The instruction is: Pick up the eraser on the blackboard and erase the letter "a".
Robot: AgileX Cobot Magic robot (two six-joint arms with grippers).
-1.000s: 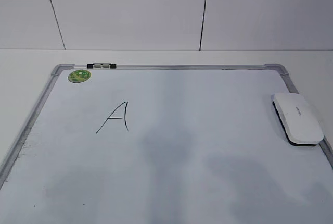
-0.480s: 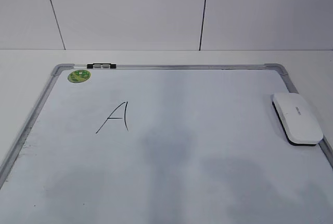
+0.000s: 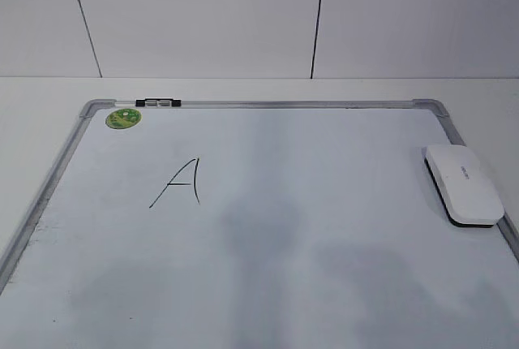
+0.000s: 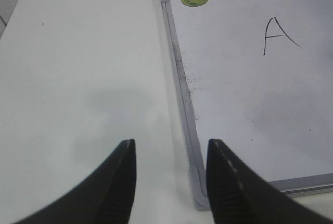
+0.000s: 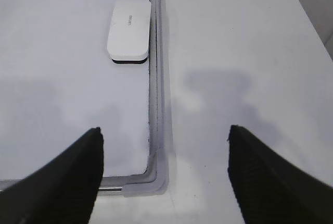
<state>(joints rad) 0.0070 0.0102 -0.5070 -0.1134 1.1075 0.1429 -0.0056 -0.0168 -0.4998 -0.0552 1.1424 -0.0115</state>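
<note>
The white eraser (image 3: 462, 184) lies flat on the blackboard (image 3: 268, 104) against its right frame; it also shows in the right wrist view (image 5: 129, 30). The only writing I see is an angular capital "A" (image 3: 180, 183), left of the middle and also in the left wrist view (image 4: 278, 35). No cursive "a" shows. My left gripper (image 4: 171, 141) is open and empty over the table by the board's near left corner (image 4: 200, 193). My right gripper (image 5: 164, 128) is wide open and empty above the board's near right corner (image 5: 156, 169), well short of the eraser. Neither gripper shows in the exterior view.
A round green sticker (image 3: 123, 118) sits at the board's far left corner, with a small black-and-silver clip (image 3: 158, 103) on the top frame beside it. White table (image 4: 78, 78) surrounds the board. A white panelled wall (image 3: 203, 16) stands behind.
</note>
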